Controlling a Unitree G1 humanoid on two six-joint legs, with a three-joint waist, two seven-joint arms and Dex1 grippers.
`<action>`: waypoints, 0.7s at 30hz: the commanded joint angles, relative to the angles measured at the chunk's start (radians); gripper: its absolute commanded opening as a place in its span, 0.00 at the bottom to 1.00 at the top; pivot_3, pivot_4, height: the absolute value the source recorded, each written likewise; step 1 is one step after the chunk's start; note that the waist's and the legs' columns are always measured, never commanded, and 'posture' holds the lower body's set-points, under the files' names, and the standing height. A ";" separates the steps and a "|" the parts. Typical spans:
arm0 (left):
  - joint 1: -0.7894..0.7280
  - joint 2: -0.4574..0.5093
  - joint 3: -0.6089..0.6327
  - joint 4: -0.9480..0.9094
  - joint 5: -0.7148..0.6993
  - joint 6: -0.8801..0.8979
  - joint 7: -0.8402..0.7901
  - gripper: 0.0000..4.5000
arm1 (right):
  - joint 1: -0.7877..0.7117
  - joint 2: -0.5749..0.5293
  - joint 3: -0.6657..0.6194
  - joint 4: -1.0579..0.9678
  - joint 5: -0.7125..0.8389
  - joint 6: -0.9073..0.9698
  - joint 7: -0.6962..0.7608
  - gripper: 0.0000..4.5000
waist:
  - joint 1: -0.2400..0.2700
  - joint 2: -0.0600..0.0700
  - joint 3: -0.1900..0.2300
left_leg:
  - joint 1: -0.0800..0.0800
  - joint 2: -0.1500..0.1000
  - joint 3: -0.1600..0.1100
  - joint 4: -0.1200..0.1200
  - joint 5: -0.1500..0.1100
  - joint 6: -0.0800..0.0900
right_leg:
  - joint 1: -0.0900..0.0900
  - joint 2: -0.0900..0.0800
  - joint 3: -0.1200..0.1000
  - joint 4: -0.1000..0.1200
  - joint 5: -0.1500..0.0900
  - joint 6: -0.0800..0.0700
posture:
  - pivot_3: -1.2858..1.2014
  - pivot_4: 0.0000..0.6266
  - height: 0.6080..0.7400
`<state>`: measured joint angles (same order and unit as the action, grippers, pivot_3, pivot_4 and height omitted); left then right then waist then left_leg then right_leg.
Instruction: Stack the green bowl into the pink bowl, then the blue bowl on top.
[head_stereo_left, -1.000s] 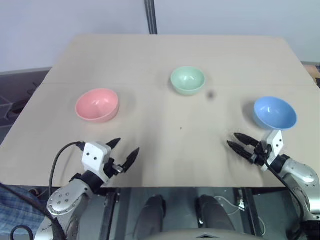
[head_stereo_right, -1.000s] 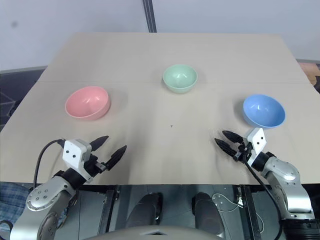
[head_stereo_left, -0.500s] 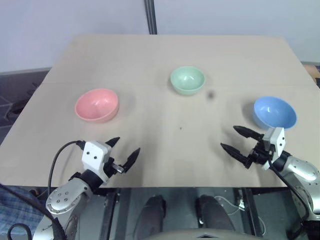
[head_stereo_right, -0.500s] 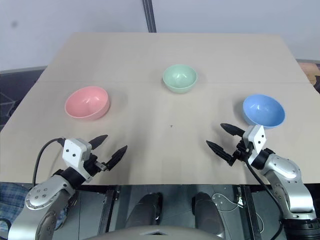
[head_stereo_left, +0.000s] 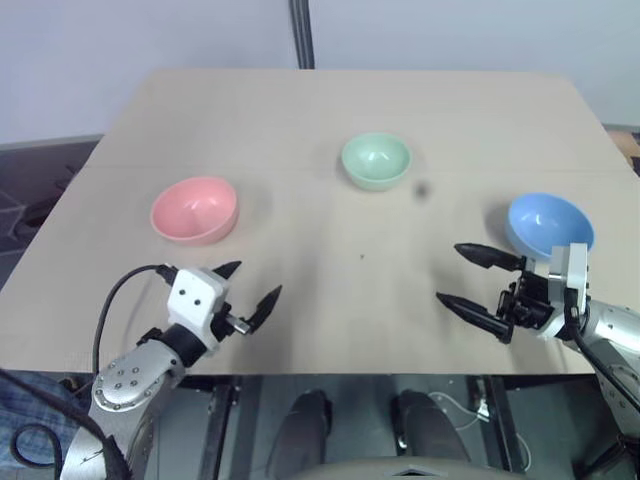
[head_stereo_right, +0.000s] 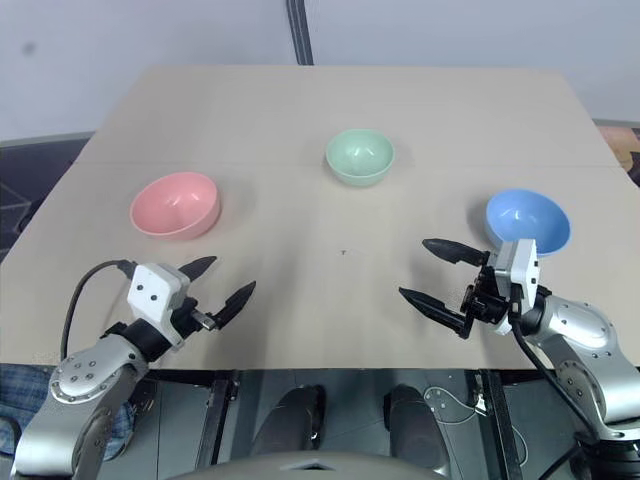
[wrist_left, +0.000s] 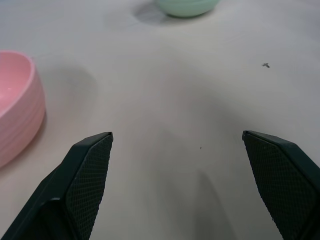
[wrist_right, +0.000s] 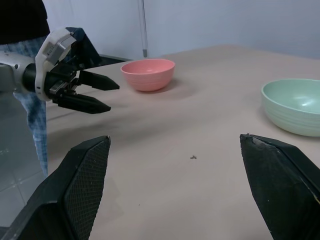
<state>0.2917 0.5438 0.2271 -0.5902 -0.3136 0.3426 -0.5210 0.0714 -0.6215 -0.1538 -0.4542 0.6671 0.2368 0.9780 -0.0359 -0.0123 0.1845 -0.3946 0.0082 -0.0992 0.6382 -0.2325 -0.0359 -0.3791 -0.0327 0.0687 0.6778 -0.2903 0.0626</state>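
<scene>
We see both hands low over the near edge of the desk (head_stereo_left: 300, 120). Left hand (head_stereo_left: 248, 290): fingers spread wide, nothing between them. The pink bowl (head_stereo_left: 194, 210) sits just ahead of it, slightly to its outer side, apart from the fingertips. Right hand (head_stereo_left: 478, 284): fingers likewise wide apart and empty, pointing in toward the desk's middle. The blue bowl (head_stereo_left: 549, 225) stands just behind that hand's wrist block, on its outer side; whether they touch we cannot tell from this angle. The green bowl (head_stereo_left: 375, 160) rests upright farther out, well ahead of both hands, roughly between them. All three bowls stand separate, none nested. A small dark speck (head_stereo_left: 421, 189) marks the desk near the green bowl.
</scene>
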 joint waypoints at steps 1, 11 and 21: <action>-0.030 0.058 0.042 -0.025 0.045 0.009 0.006 0.98 | -0.007 -0.019 -0.003 -0.006 -0.013 -0.016 0.026 0.97 | 0.000 0.000 0.000 | 0.000 0.000 0.000 0.000 0.000 0.000 | 0.000 0.000 0.000 0.000 0.000 0.000 | 0.52 0.24 1.00; -0.107 0.233 0.134 0.147 0.139 0.037 -0.024 0.98 | -0.031 -0.013 0.004 0.027 -0.043 -0.033 0.048 0.97 | -0.003 0.000 0.000 | 0.000 0.001 0.000 0.000 0.000 0.000 | 0.000 0.001 0.000 0.000 0.000 0.000 | 0.52 0.24 1.00; -0.277 0.313 0.102 0.363 0.220 -0.041 -0.039 0.98 | -0.064 0.000 0.018 0.060 -0.067 -0.088 0.088 0.97 | 0.000 -0.001 0.000 | 0.000 0.000 -0.001 0.000 0.000 0.000 | 0.000 0.000 -0.001 0.000 0.000 0.000 | 0.52 0.24 1.00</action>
<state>0.0375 0.8389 0.3302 -0.2415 -0.1119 0.3370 -0.5532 0.0203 -0.6235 -0.1244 -0.3817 0.5961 0.1813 1.0573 -0.0360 -0.0129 0.1848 -0.3950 0.0084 -0.0997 0.6377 -0.2325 -0.0359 -0.3795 -0.0329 0.0678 0.6778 -0.2901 0.0627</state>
